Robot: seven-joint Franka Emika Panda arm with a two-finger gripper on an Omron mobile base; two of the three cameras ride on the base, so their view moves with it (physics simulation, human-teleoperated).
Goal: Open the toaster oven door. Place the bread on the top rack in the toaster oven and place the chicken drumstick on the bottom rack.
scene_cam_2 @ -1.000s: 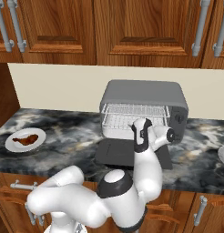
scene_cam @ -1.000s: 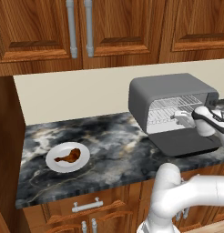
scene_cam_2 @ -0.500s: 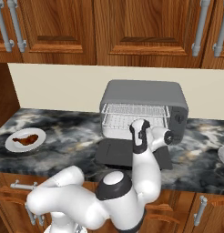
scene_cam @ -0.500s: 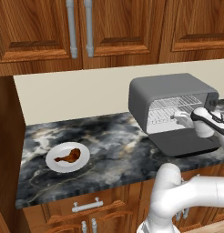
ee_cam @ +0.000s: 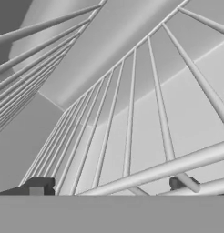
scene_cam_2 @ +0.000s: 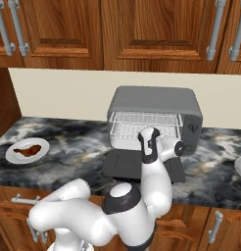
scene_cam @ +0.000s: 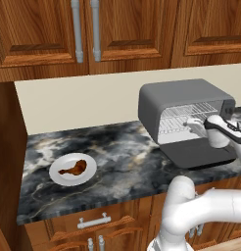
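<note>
Reaching into the toaster oven (scene_cam: 183, 105) over its lowered toaster oven door (scene_cam_2: 123, 164), our gripper (scene_cam: 192, 124) spreads wide and empty at the racks, where we risk snagging wires, while the chicken drumstick (scene_cam: 75, 168) waits far left on the plate (scene_cam: 59, 178).

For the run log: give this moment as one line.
toaster oven door: open | gripper: open, at racks | chicken drumstick: on plate

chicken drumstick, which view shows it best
The left base view: the chicken drumstick lies on a white plate, close enough to show its shape. The right base view has it small at the far left. The hand view looks at oven rack wires.
</note>
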